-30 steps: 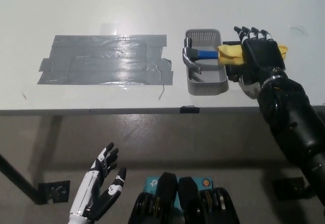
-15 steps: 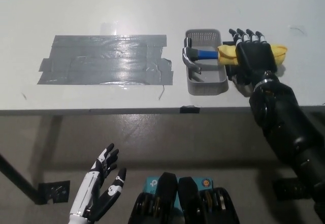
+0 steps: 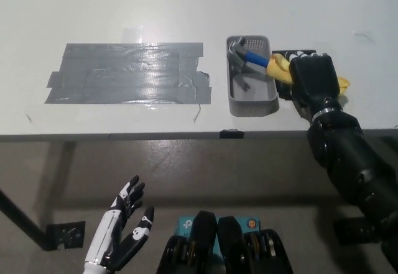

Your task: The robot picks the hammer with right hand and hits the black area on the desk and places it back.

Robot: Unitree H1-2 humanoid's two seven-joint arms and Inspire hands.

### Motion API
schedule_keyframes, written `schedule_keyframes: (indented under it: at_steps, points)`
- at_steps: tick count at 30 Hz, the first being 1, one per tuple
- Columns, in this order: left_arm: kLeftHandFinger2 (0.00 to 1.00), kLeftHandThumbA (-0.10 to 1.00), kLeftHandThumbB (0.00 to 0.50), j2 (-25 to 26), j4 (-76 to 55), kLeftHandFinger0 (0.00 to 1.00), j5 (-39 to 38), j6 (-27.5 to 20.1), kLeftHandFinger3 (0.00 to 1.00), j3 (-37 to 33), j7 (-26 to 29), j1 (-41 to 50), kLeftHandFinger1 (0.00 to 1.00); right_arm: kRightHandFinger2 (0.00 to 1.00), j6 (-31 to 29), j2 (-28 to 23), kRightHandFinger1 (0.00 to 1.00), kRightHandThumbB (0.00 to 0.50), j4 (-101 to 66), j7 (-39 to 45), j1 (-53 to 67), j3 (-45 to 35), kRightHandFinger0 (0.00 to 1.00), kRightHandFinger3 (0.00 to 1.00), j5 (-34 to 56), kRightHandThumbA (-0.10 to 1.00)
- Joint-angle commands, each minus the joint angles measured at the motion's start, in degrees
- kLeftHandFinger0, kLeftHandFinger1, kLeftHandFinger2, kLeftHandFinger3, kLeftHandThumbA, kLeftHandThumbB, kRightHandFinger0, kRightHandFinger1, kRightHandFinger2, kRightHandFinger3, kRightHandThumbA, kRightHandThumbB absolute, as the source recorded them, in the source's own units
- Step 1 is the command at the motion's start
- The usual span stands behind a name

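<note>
The hammer (image 3: 256, 59) has a steel head, a blue neck and a yellow cloth wrapped around its handle. Its head hangs tilted over the far part of the grey basket (image 3: 250, 104). My black right hand (image 3: 313, 78) is closed around the yellow cloth at the basket's right side. The dark taped patch (image 3: 129, 73) lies on the white desk to the left of the basket. My white left hand (image 3: 121, 233) rests open below the desk edge at the lower left.
The desk's front edge (image 3: 186, 136) runs across the middle of the view. A small black clip (image 3: 232, 133) sits on that edge below the basket. Bare white desk stretches behind the tape and basket.
My right hand has closed on the yellow cloth and tilted the hammer, raising its head toward the basket's far end. The left hand stays where it was.
</note>
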Motion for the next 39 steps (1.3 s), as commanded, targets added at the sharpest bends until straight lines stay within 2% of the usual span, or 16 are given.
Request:
schedule_keyframes:
  at_steps: [1,3,4,5,8,10,14,18,23,25,27,28,29,33,35,39]
  points:
    - [1.0,0.51,0.0,0.7,-2.8,1.0,-1.6,0.2,1.0,0.8,-1.1,-0.4,1.0,0.7,-10.8,-1.0,0.26,0.227,0.0,-13.2,-5.3,-1.0,0.0,0.62,2.2,-0.1]
    - [1.0,0.5,0.0,0.7,-2.7,1.0,-1.7,0.1,1.0,0.9,-1.0,-0.5,1.0,0.78,-12.7,-0.7,0.3,0.199,-0.4,-12.2,-5.4,-3.1,0.0,0.66,4.9,-0.1]
    - [1.0,0.47,0.0,0.7,-2.6,1.0,-1.9,-0.2,1.0,0.8,-1.0,-0.4,1.0,0.78,-14.7,0.1,0.36,0.127,-3.1,-4.8,-5.2,-9.2,0.0,0.82,13.2,-0.1]
    - [1.0,0.47,0.0,0.7,-2.6,1.0,-1.8,-0.2,1.0,0.9,-1.0,-0.6,1.0,0.78,-15.0,0.4,0.4,0.106,-3.6,-2.9,-5.4,-10.8,0.0,0.9,14.9,-0.1]
    - [1.0,0.41,0.0,0.7,-2.5,1.0,-2.1,-0.3,1.0,0.9,-1.0,-0.7,1.0,0.77,-8.7,2.5,0.39,0.112,-12.7,12.4,-5.9,-23.0,0.0,0.8,31.7,-0.1]
    - [1.0,0.4,0.0,0.7,-2.5,1.0,-2.3,0.0,1.0,0.9,-1.2,-1.1,1.0,0.83,-2.1,2.7,0.41,0.121,-18.7,18.6,-6.6,-27.7,0.0,0.84,37.4,-0.1]
    - [1.0,0.39,0.0,1.1,-2.7,1.0,-2.5,0.4,1.0,0.9,-1.5,-1.2,0.99,0.83,4.9,3.4,0.43,0.109,-23.8,26.6,-8.5,-37.3,0.0,0.9,51.0,-0.1]
    - [1.0,0.39,0.0,1.6,-3.8,1.0,-3.0,1.2,1.0,1.6,-1.5,-0.8,0.97,0.81,9.4,2.1,0.41,0.1,-25.0,29.4,-10.1,-39.2,0.0,0.82,51.1,-0.1]
    - [0.98,0.44,0.0,2.1,-3.9,1.0,-3.2,1.5,1.0,1.4,-2.1,-0.8,0.91,0.85,14.4,-2.7,0.53,0.086,-24.5,33.7,-10.6,-36.3,0.06,0.95,43.5,-0.1]
    - [0.95,0.48,0.0,2.4,-3.5,1.0,-3.0,0.8,1.0,1.1,-2.4,-1.0,0.88,0.85,18.0,-5.7,0.53,0.057,-24.0,39.2,-11.1,-34.9,0.05,1.0,42.4,-0.1]
    - [0.94,0.5,0.0,2.6,-3.5,1.0,-3.0,0.6,1.0,1.1,-2.4,-1.0,0.87,0.9,19.7,-7.7,0.55,0.072,-23.1,42.5,-11.6,-33.8,0.03,1.0,41.8,-0.1]
    - [0.94,0.5,0.0,2.7,-3.5,1.0,-3.1,0.8,1.0,1.2,-2.5,-1.1,0.87,0.92,21.4,-9.2,0.56,0.12,-22.0,43.4,-12.4,-32.4,0.03,1.0,39.7,-0.1]
    - [0.93,0.51,0.0,2.8,-3.3,1.0,-3.0,0.8,1.0,1.3,-2.4,-1.3,0.87,0.9,21.0,-10.1,0.54,0.132,-21.3,44.5,-12.8,-31.7,0.01,1.0,39.3,-0.1]
    - [0.9,0.51,0.0,2.7,-3.2,1.0,-3.1,0.7,1.0,1.2,-2.2,-1.5,0.84,0.8,20.9,-15.3,0.46,0.142,-20.4,53.3,-14.1,-27.8,0.0,1.0,38.3,-0.1]
    - [0.9,0.51,0.0,2.9,-3.3,1.0,-3.0,0.9,1.0,1.2,-2.1,-1.7,0.83,0.85,19.8,-17.7,0.46,0.123,-20.8,58.1,-14.4,-24.8,0.0,1.0,36.7,-0.1]
    - [0.89,0.51,0.0,3.1,-3.6,0.99,-3.4,1.6,1.0,1.4,-2.2,-1.7,0.83,0.86,20.7,-19.2,0.5,0.152,-24.1,61.2,-13.1,-20.6,0.0,0.86,33.7,-0.1]
